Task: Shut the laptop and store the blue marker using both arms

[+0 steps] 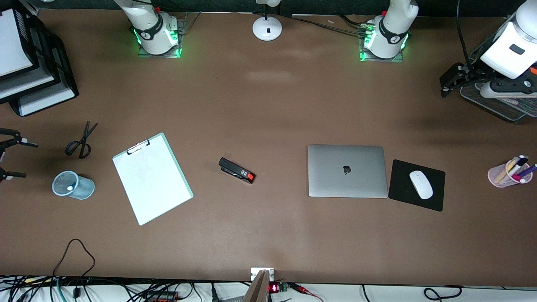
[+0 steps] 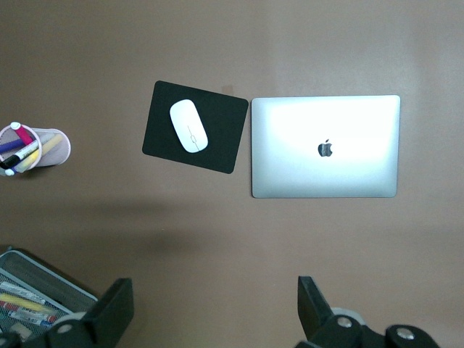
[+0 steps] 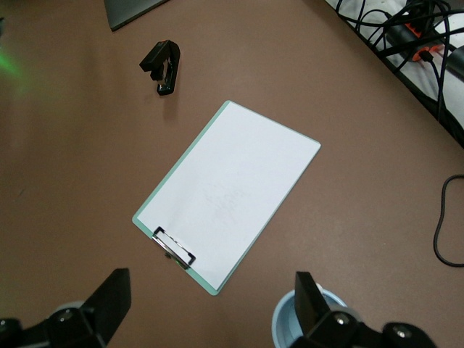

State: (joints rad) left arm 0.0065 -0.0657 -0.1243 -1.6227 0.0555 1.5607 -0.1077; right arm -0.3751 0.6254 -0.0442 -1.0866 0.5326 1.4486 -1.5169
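White paper on mint clipboard [image 1: 152, 179] nearest, slim silver-grey laptop [image 1: 347, 170] lid down, left gripper [image 2: 216, 308] and right gripper [image 3: 212, 301] both spread, empty.

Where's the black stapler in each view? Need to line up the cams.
Front view: the black stapler with the red tip lies mid-table, between the white clipboard with the mint-green edge and the closed silver-grey laptop.
Left wrist view: not in it.
Right wrist view: the stapler shows near the picture's top edge, beside the clipboard.
Shared landmark: the laptop, whose corner shows here and whose whole lid shows in the left wrist view.
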